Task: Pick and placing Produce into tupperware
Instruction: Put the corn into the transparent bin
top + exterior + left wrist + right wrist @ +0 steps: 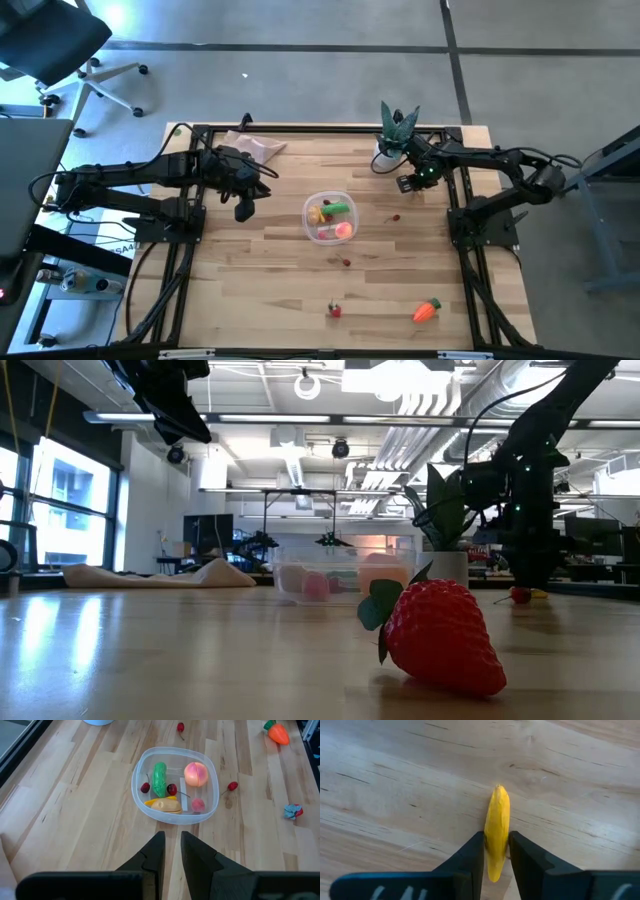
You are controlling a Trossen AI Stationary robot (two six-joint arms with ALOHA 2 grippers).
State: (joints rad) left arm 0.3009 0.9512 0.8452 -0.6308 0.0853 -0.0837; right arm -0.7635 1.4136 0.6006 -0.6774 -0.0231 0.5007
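Yellow banana piece [497,827] lies flat on the desk [280,260] near the back right corner, just beside the potted plant [396,135]; right gripper [496,854] has its jaws around the piece's middle, apparently so it can be lifted lengthwise. Tupperware [330,217] sits mid-desk holding several pieces, open bare wood between. Left gripper [170,851] hovers, jaws nearly together and empty; strawberry [335,310] and carrot [427,311] wait near the front edge.

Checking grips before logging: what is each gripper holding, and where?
Right gripper has its jaws, still part open, around the yellow banana's middle; left gripper holds nothing.
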